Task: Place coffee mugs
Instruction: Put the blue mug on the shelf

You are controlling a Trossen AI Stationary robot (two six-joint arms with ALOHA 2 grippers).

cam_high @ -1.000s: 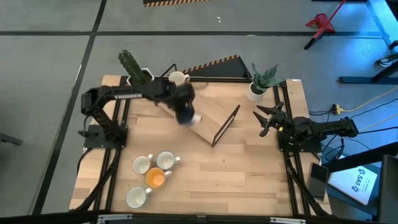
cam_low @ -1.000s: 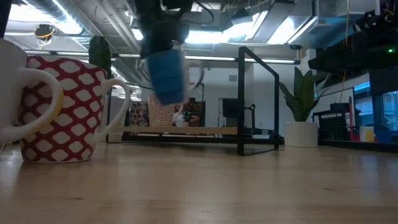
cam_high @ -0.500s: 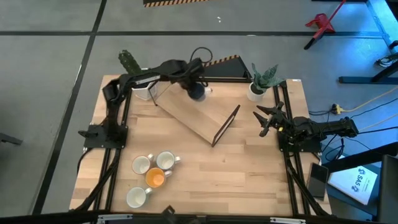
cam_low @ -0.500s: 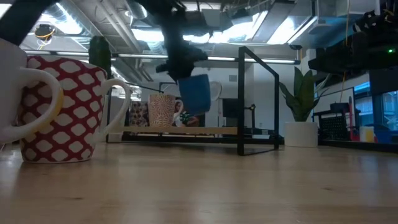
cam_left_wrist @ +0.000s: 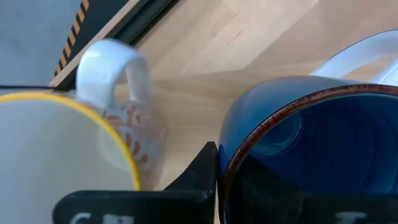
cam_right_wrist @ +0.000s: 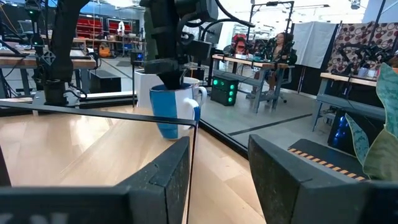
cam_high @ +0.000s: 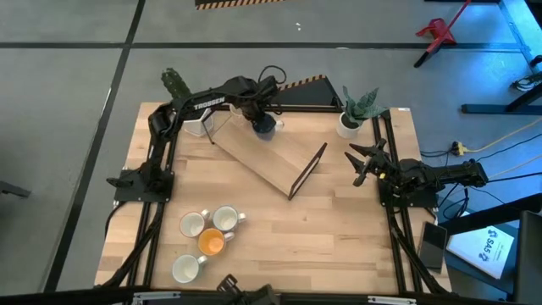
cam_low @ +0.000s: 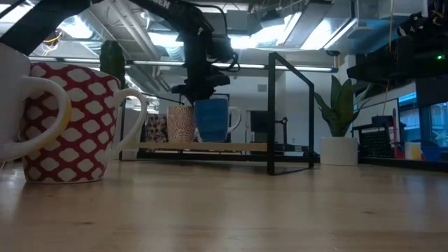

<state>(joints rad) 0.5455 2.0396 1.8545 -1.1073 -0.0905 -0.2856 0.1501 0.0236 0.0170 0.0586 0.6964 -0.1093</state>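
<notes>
My left gripper (cam_high: 257, 114) reaches to the table's far side and is shut on the dark blue mug (cam_high: 266, 126), which has a white handle. The mug stands upright on the far end of the wooden board (cam_high: 275, 157), close beside a patterned white mug with a yellow rim (cam_left_wrist: 68, 155). Both mugs show in the low view, the blue mug (cam_low: 211, 120) to the right of the patterned mug (cam_low: 182, 124). Several more mugs (cam_high: 207, 233) stand near the front left. My right gripper (cam_high: 356, 164) is open and empty at the table's right edge. My left gripper holds the blue mug by its rim (cam_left_wrist: 229, 163), on the side away from the handle (cam_left_wrist: 367, 53). One finger (cam_left_wrist: 200, 174) is outside the wall, between the two mugs; the other is hidden inside the mug. The fingers point down from above. The mug is upright, its base on the board.
A black wire frame (cam_high: 306, 171) stands upright at the board's near right end. A white plant pot (cam_high: 347, 125) stands at the far right, and a cactus in a white pot (cam_high: 179, 88) at the far left. A red-and-white mug (cam_low: 66, 122) fills the low view's left.
My left gripper has carried the blue mug from above the board's middle toward the table's far edge, then down. The mug was lifted and tilted and now stands upright on the board beside the patterned mug.
</notes>
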